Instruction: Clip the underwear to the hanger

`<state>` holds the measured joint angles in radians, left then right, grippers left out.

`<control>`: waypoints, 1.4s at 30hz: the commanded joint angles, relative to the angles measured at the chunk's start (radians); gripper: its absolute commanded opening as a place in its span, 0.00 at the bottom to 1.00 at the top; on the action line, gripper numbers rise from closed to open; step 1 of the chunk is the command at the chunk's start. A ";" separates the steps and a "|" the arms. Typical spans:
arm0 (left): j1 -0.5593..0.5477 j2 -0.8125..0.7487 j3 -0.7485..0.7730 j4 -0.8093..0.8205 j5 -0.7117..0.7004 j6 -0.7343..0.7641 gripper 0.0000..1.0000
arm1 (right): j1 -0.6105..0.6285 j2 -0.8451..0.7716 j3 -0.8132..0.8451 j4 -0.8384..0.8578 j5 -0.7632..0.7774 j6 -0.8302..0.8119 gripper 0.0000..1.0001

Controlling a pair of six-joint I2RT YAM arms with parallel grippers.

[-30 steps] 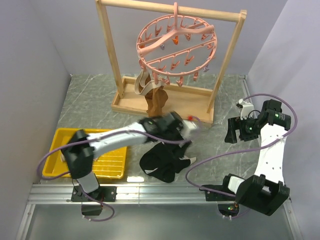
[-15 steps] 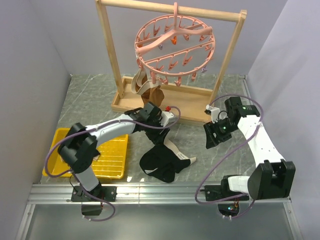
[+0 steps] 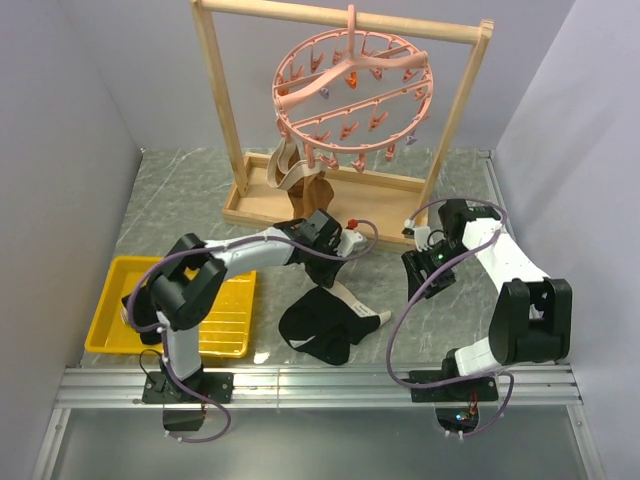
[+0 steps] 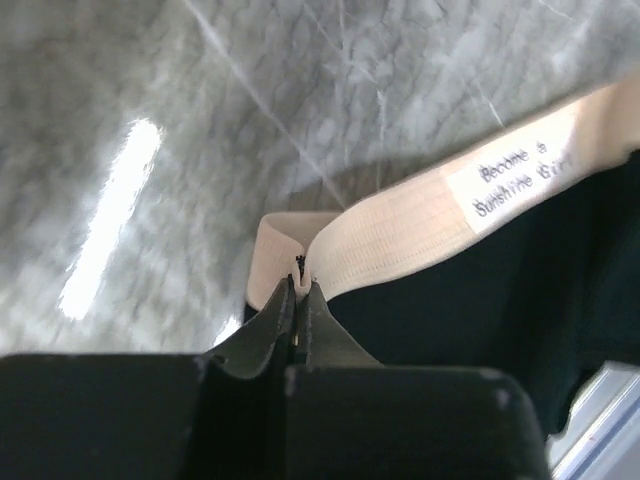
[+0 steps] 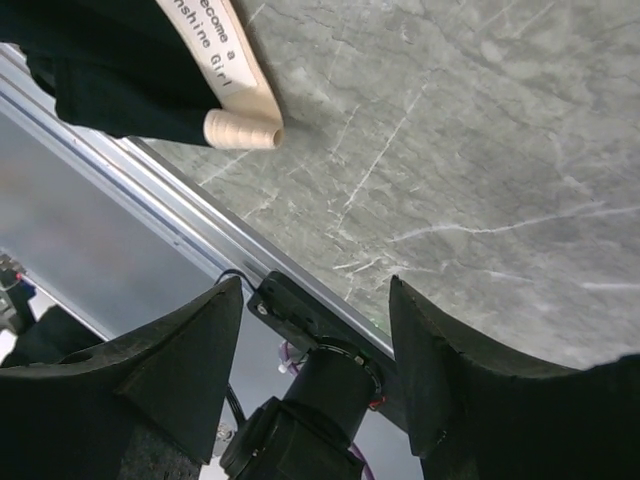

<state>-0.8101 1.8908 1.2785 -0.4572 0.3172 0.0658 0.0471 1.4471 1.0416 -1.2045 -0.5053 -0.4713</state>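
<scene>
The left wrist view is showing what the overhead one is hiding: the left fingers (image 4: pixel 290 310) are pinching shut on a fold of the beige waistband (image 4: pixel 400 235) of the single black cloth underwear (image 3: pixel 320 330). It is lying near the grey marbled worktop's (image 3: pixel 180 210) front edge, mid-width, its band running diagonally toward the front right. The right fingers (image 5: pixel 215 330) are standing apart, holding nothing. One round pink plastic hanger (image 3: pixel 352 90) is hanging from a pale wooden frame (image 3: pixel 215 100) near the back edge.
</scene>
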 commanded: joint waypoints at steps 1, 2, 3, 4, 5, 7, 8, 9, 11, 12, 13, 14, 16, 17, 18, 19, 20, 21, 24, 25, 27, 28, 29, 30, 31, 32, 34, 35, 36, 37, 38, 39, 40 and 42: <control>0.005 -0.191 -0.028 0.002 -0.029 0.000 0.00 | 0.003 0.012 0.035 0.017 -0.039 -0.021 0.67; 0.003 -0.243 -0.065 0.000 -0.033 0.009 0.00 | 0.005 0.012 0.043 0.037 -0.041 -0.018 0.67; 0.006 -0.348 -0.083 -0.004 -0.038 0.015 0.00 | 0.007 0.012 0.046 0.048 -0.042 -0.009 0.67; 0.008 -0.399 -0.096 -0.012 -0.027 0.037 0.00 | 0.008 0.013 0.049 0.059 -0.056 -0.004 0.67; 0.017 -0.488 -0.119 -0.020 -0.004 0.054 0.00 | 0.010 0.013 0.058 0.077 -0.062 0.002 0.67; 0.028 -0.570 -0.140 -0.020 0.054 0.086 0.00 | 0.014 0.016 0.064 0.100 -0.091 0.023 0.66; 0.041 -0.637 -0.165 -0.020 0.089 0.101 0.00 | 0.016 0.015 0.069 0.126 -0.102 0.037 0.66; 0.042 -0.663 -0.177 -0.017 0.114 0.132 0.00 | 0.017 0.013 0.071 0.143 -0.108 0.048 0.66; 0.045 -0.720 -0.221 0.011 0.160 0.149 0.00 | 0.019 0.003 0.074 0.186 -0.133 0.069 0.65; 0.046 -0.728 -0.226 0.003 0.174 0.169 0.00 | 0.017 -0.001 0.075 0.198 -0.142 0.075 0.65; 0.046 -0.734 -0.228 -0.007 0.189 0.172 0.00 | 0.019 -0.007 0.075 0.210 -0.156 0.083 0.65; 0.052 -0.745 -0.229 -0.015 0.209 0.181 0.00 | 0.019 -0.013 0.069 0.241 -0.177 0.094 0.65; 0.055 -0.766 -0.244 -0.014 0.242 0.209 0.00 | 0.019 -0.042 0.054 0.278 -0.200 0.097 0.65; 0.057 -0.798 -0.252 -0.005 0.256 0.225 0.00 | 0.022 -0.051 0.029 0.331 -0.202 0.109 0.65; 0.055 -0.814 -0.263 -0.001 0.270 0.280 0.00 | 0.019 -0.063 0.018 0.356 -0.206 0.115 0.65; 0.057 -0.831 -0.278 -0.003 0.295 0.310 0.00 | 0.019 -0.063 0.000 0.391 -0.214 0.118 0.65; 0.057 -0.858 -0.286 -0.008 0.305 0.336 0.00 | 0.019 -0.063 -0.008 0.410 -0.234 0.137 0.66; 0.055 -0.866 -0.289 -0.024 0.322 0.401 0.00 | 0.020 -0.053 -0.017 0.428 -0.243 0.148 0.65; 0.057 -0.862 -0.239 -0.202 0.430 0.587 0.00 | 0.019 -0.010 -0.018 0.453 -0.297 0.166 0.66; 0.057 -0.858 -0.202 -0.242 0.454 0.612 0.01 | 0.022 -0.002 -0.018 0.457 -0.306 0.169 0.66; 0.055 -0.854 -0.174 -0.349 0.538 0.687 0.01 | 0.020 0.004 -0.025 0.493 -0.334 0.189 0.66; 0.052 -0.848 -0.153 -0.403 0.569 0.733 0.01 | 0.020 0.009 -0.028 0.517 -0.347 0.197 0.66; 0.048 -0.836 -0.148 -0.453 0.585 0.776 0.01 | 0.020 0.010 -0.028 0.525 -0.369 0.200 0.66; 0.042 -0.829 -0.149 -0.554 0.592 0.861 0.01 | 0.022 0.015 -0.025 0.530 -0.387 0.200 0.66; 0.026 -0.826 -0.166 -0.589 0.589 0.897 0.01 | 0.026 0.019 -0.022 0.549 -0.415 0.204 0.66; 0.017 -0.822 -0.183 -0.615 0.579 0.934 0.01 | 0.031 0.024 -0.018 0.557 -0.421 0.215 0.66; -0.017 -0.819 -0.241 -0.665 0.528 0.969 0.01 | 0.062 0.056 0.003 0.550 -0.426 0.208 0.65; -0.027 -0.815 -0.261 -0.679 0.505 0.995 0.01 | 0.075 0.070 0.011 0.542 -0.429 0.198 0.64; -0.037 -0.811 -0.278 -0.683 0.485 1.011 0.01 | 0.091 0.096 0.017 0.534 -0.429 0.194 0.64; -0.041 -0.796 -0.310 -0.699 0.449 1.023 0.01 | 0.121 0.107 0.023 0.524 -0.427 0.189 0.63; -0.040 -0.786 -0.323 -0.701 0.430 1.035 0.01 | 0.143 0.117 0.024 0.522 -0.412 0.188 0.63; -0.040 -0.777 -0.335 -0.707 0.415 1.039 0.01 | 0.163 0.134 0.026 0.519 -0.409 0.186 0.62; -0.038 -0.763 -0.341 -0.707 0.380 1.037 0.00 | 0.196 0.142 0.021 0.520 -0.411 0.186 0.62; -0.037 -0.759 -0.363 -0.695 0.341 1.031 0.00 | 0.221 0.148 0.000 0.552 -0.412 0.209 0.61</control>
<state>-0.8467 1.1282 0.9321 -1.1137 0.7277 1.0317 0.2268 1.5944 1.0309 -0.6907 -0.8883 -0.2764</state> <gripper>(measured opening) 0.017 0.616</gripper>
